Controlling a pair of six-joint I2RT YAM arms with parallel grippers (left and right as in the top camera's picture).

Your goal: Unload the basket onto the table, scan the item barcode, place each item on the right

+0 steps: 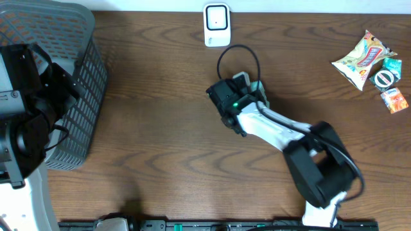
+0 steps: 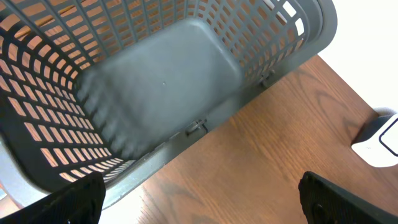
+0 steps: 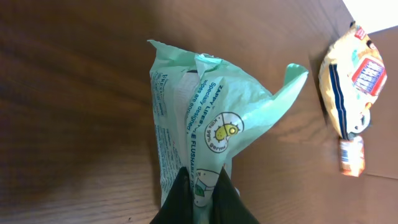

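A dark brown wooden worktop [image 1: 160, 128] fills nearly the whole overhead view, its grain running in long wavy bands from side to side. Along its far edge lies a narrow strip of a pale, almost white surface [image 1: 308, 5], which also shows beyond the worktop's corner in both wrist views; whether it is floor or wall cannot be told. The light is soft and even, with only faint shadows and a dull sheen on the wood.
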